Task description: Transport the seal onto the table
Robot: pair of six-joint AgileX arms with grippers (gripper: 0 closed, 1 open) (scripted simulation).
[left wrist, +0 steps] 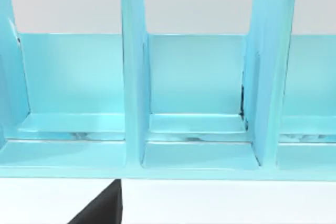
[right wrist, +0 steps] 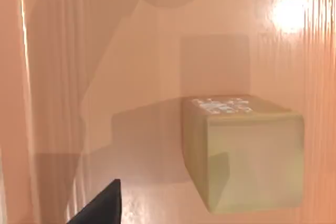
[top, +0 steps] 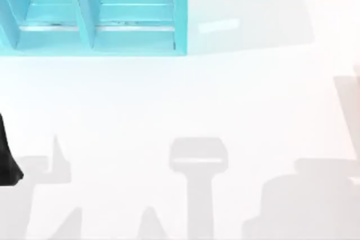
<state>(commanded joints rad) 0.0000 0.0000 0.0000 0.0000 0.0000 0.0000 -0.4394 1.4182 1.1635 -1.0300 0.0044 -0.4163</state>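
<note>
Shelf unit [top: 95,15] & left arm [top: 8,155] cut off at frame edge

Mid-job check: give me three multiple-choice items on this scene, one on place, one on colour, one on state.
1. In the top view, the shelf unit sits at the table's:
A left
B right
C centre
2. The shelf unit is:
A red
B turquoise
C black
3. The seal is:
A gripped
B standing free
C inside the shelf

1 A, it fills the top view's left corner.
2 B, both views show turquoise.
3 B, the right gripper is apart from it.

The left gripper faces the shelf.
</note>
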